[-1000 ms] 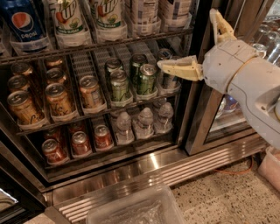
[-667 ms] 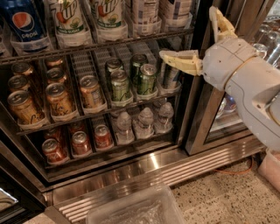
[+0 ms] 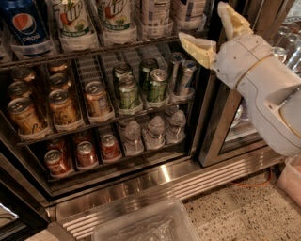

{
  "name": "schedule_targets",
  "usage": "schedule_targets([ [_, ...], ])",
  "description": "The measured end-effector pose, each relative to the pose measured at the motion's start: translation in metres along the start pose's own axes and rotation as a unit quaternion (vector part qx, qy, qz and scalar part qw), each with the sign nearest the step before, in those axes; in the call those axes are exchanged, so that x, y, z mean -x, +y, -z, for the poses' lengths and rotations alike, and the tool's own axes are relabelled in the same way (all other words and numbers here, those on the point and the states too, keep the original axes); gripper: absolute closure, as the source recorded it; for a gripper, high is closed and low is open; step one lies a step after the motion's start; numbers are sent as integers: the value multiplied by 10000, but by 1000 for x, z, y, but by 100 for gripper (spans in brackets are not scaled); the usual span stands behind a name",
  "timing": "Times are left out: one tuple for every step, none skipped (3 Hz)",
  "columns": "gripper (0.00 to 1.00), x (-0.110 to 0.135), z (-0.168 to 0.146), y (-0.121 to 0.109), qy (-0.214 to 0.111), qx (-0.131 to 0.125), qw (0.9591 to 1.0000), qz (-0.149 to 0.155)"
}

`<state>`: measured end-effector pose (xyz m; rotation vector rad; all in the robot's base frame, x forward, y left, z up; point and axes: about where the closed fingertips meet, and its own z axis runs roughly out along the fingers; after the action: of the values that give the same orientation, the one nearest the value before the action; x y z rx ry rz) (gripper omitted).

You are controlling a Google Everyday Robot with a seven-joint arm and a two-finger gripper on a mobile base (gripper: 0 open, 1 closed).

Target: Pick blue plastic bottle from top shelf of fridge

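The fridge (image 3: 155,181) stands open with dark wire racks. On the top shelf (image 3: 108,49) only the lower parts of bottles show: a dark blue Pepsi bottle (image 3: 23,23), two white-and-green labelled soda bottles (image 3: 73,19), and two bottles with pale bluish-white labels (image 3: 153,14) at the right end. The blue plastic bottle is likely one of these two; caps are out of view. My gripper (image 3: 214,34) is open and empty, its tan fingers (image 3: 197,48) spread, just right of the shelf's right end, at shelf-rack height, in front of the door post.
Lower racks hold orange cans (image 3: 61,106), green cans (image 3: 141,87) and small clear water bottles (image 3: 153,129). A steel door post (image 3: 218,127) and a glass door section lie right of the gripper. A clear plastic bin (image 3: 146,223) sits on the floor in front.
My gripper has stayed at about the same height. The bottles and cans have not moved.
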<state>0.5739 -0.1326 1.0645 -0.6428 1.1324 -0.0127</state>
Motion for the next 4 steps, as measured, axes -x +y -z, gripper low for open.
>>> schedule_targets([
  [31, 0, -6, -12, 19, -250, 9997, 6],
  [32, -4, -15, -23, 202, -431, 9989, 15],
  [33, -10, -26, -34, 389, -566, 9976, -15],
  [37, -15, -36, -41, 451, -625, 9969, -138],
])
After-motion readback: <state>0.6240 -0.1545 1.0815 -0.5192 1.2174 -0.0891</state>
